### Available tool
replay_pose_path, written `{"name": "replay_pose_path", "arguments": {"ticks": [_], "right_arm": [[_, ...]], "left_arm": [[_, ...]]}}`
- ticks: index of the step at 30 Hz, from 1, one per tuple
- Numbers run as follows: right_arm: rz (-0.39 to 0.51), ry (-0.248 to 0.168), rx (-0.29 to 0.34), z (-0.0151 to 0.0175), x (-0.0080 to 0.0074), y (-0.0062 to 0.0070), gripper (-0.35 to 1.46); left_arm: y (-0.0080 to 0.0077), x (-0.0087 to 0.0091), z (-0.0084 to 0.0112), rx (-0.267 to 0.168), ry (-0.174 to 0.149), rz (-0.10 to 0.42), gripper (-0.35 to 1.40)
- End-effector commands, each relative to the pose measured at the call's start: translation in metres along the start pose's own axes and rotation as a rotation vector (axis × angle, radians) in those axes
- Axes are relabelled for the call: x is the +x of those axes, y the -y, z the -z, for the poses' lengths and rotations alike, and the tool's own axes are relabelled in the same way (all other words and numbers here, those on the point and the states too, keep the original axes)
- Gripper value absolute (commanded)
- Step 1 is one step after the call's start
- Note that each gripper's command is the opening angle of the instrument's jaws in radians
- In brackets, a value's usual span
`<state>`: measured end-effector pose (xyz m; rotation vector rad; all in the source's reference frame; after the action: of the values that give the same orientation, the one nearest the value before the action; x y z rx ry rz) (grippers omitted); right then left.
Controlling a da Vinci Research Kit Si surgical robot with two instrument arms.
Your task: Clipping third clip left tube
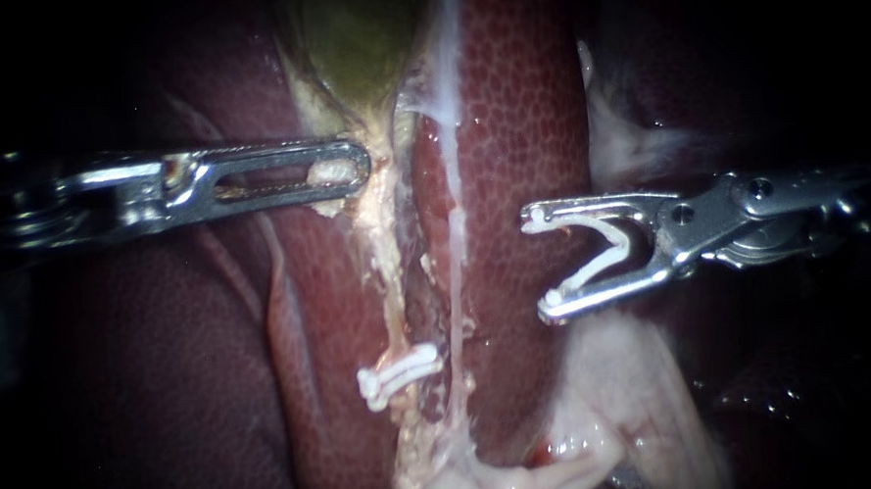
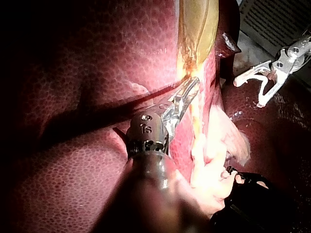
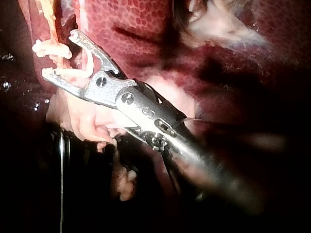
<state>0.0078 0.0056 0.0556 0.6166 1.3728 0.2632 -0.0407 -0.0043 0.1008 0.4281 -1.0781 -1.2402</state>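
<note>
The liver fills most of the frame, dark red and mottled. The gallbladder, green-yellow, sits at top centre. A mass of pale fat lies at lower right.

Your left instrument enters from the left edge and reaches the centre-left. Its pincer is clenched, with the jaws lying together on pale tissue just below the gallbladder.

Your right instrument enters from the right edge at mid-height. Its pincer stands wide apart and is grasping a loaded clip, a white V with one leg seated along each jaw.

The left tube runs down the centre from the gripped tissue. The right tube, which is thinner, lies just beside it. Both tubes are left of the right instrument's jaw tips and apart from them.

A placed clip, white and closed, crosses the left tube at lower centre.
</note>
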Motion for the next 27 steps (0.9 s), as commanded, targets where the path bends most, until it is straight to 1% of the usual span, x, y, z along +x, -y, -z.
{"name": "replay_pose_path", "arguments": {"ticks": [1,5,8,10,14,16,19,21,27], "right_arm": [[0.0,0.0,0.0,0.0,0.0,0.0,0.6],[0.0,0.0,-0.001,-0.0001,0.0,0.0,0.6],[0.0,-0.001,-0.001,-0.0001,0.0,-0.0001,0.6],[0.0,-0.001,-0.002,-0.0002,0.0,-0.0001,0.6],[0.0,-0.002,-0.002,-0.0004,-0.0001,-0.0002,0.6],[0.0,-0.002,-0.003,-0.0004,-0.0001,-0.0002,0.6],[0.0,-0.003,-0.003,-0.0005,-0.0001,-0.0002,0.6],[0.0,-0.003,-0.004,-0.0006,-0.0001,-0.0002,0.6],[0.001,-0.005,-0.005,-0.0009,-0.0001,-0.0003,0.6]], "left_arm": [[0.0,0.0,0.0001,0.0,0.0,0.0,-0.23],[0.0,0.0,0.0005,0.002,-0.001,-0.007,-0.23],[0.0,-0.0002,0.0015,0.006,-0.004,-0.006,-0.23],[0.0,-0.0007,0.0025,0.013,-0.009,-0.004,-0.23],[0.0,-0.0019,0.0047,-0.002,-0.009,0.002,-0.23],[0.0,-0.0026,0.0057,-0.007,0.002,0.006,-0.23],[0.0002,-0.0038,0.0072,-0.004,0.02,0.014,-0.23],[0.0005,-0.0042,0.0076,-0.004,0.029,0.017,-0.23],[0.001,-0.0043,0.0078,-0.006,0.029,0.018,-0.23]]}}
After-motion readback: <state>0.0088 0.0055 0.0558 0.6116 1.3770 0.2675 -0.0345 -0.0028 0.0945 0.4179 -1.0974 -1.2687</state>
